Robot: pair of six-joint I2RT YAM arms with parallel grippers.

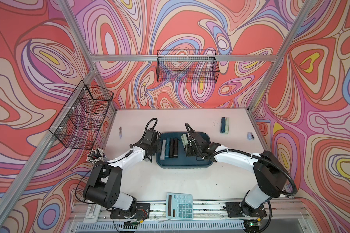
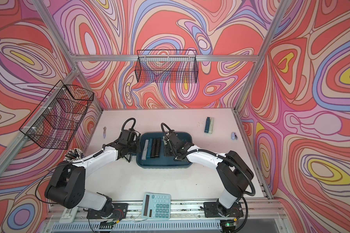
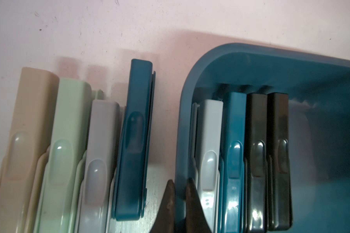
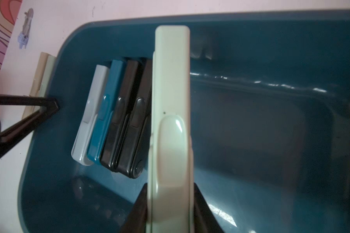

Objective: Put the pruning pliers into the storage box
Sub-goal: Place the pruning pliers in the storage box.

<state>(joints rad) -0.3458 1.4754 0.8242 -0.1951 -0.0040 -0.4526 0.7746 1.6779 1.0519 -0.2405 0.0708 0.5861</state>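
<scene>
Over the storage box [image 1: 182, 165] at mid-bench, my right claw [image 4: 170, 193] is clamped on a pale green pruning pliers [image 4: 171, 80], held lengthwise so it should drop in parallel beside the row of four [image 3: 234, 141] already lying along the box's left side. Left claw [image 3: 180, 185] is clamped on the rim of the box's left wall, bracing it against sliding, I'd guess. Four more pliers [image 3: 101, 141] lie side by side on the bench just outside that wall, handy for the left arm. Another pair [image 1: 224, 125] waits near the far right corner.
</scene>
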